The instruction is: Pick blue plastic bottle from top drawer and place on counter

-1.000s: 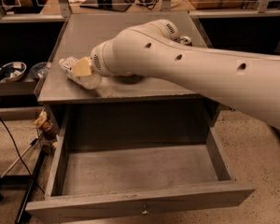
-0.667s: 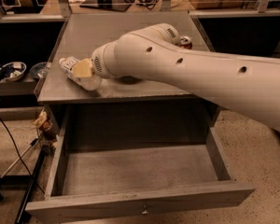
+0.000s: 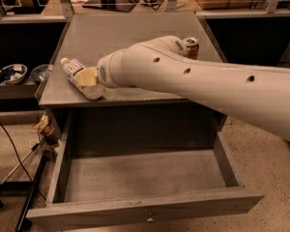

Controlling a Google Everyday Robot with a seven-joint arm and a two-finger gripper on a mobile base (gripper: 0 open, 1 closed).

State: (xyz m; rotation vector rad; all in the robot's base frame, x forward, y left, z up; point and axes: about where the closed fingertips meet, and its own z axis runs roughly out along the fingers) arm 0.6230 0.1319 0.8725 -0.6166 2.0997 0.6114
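Lying at the counter's front-left corner, bottle touches the gripper; clamped or loose, cannot tell. Drawer below stands open.

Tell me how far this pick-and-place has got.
Done: the top drawer stands open with its visible floor bare, and the blue plastic bottle lies on its side near the counter's front-left corner. In hand: the gripper is at the bottle's middle; whether it has let go cannot be seen. Left: release and withdraw.
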